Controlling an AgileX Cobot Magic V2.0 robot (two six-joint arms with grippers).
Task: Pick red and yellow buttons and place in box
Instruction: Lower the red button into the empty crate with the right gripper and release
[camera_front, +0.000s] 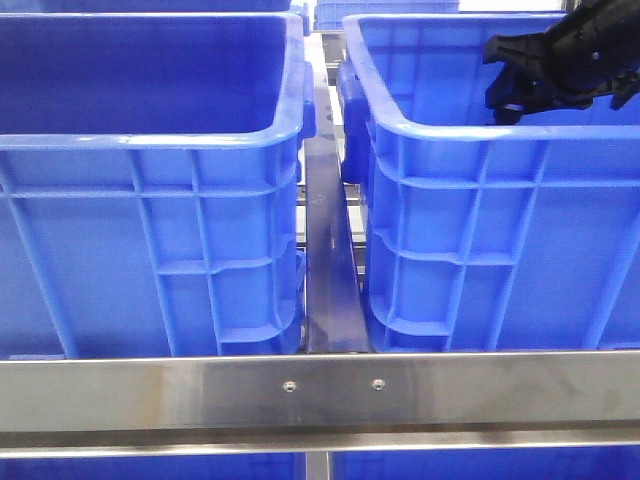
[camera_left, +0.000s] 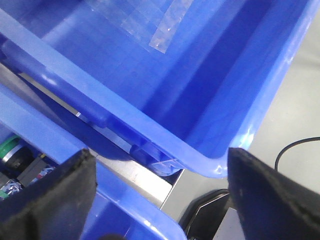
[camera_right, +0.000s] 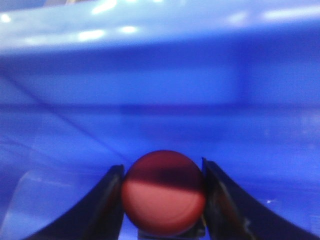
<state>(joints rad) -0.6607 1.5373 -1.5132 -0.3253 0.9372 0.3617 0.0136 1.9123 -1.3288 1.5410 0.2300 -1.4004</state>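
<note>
Blue crate walls fill my view; right end effector pinches the red button over the box. I'd release low, well inside.

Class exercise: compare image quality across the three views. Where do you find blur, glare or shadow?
Front view: sharp, evenly lit, soft sheen on the steel rail. Left wrist view: glare on the tape in the blue crate; fingers blurred. Right wrist view: soft focus, highlights along the top, shadow band across the red button.
</note>
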